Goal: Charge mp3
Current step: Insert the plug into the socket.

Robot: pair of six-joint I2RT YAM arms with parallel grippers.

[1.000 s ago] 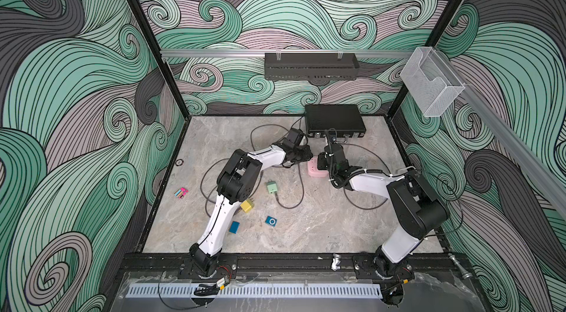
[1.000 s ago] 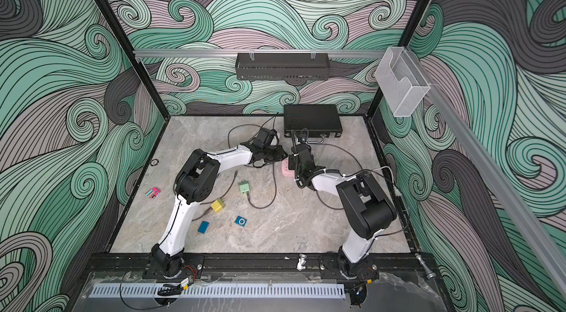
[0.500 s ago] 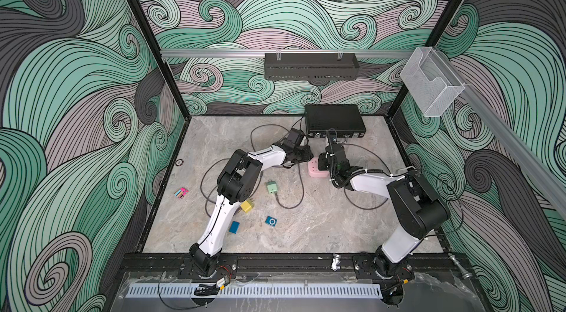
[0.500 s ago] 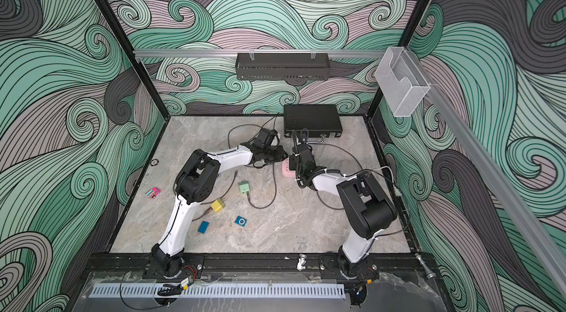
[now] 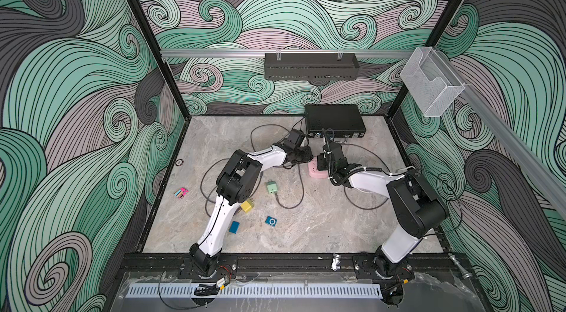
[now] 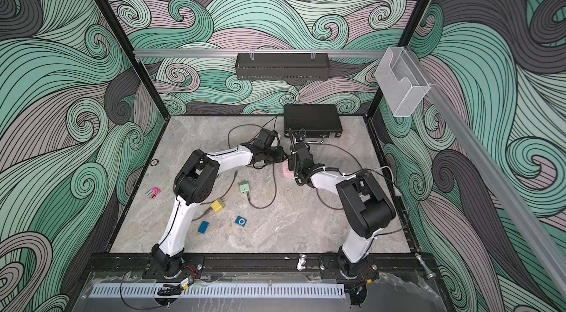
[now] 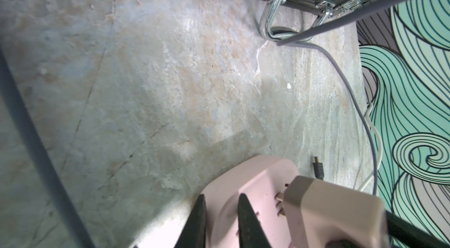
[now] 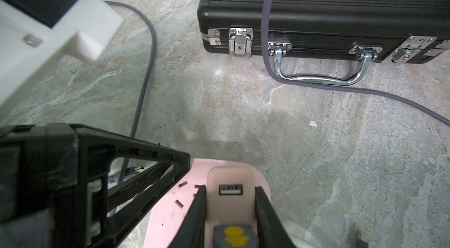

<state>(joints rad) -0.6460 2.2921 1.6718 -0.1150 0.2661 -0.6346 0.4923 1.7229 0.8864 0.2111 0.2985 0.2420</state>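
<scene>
Right gripper (image 8: 230, 192): jaws narrow, clamped on the beige adapter (image 8: 231, 176). Left gripper (image 7: 221, 199): jaws narrow, pinching the rim of the pink power strip (image 7: 250, 178). Little change over the last 1 s, both arms moving slowly. Prongs show at the socket, so the adapter looks not fully seated. The mp3 (image 5: 271, 221) lies untouched on the surface (image 5: 321, 227), 7 o'clock from the strip, well apart, no cable at it.
</scene>
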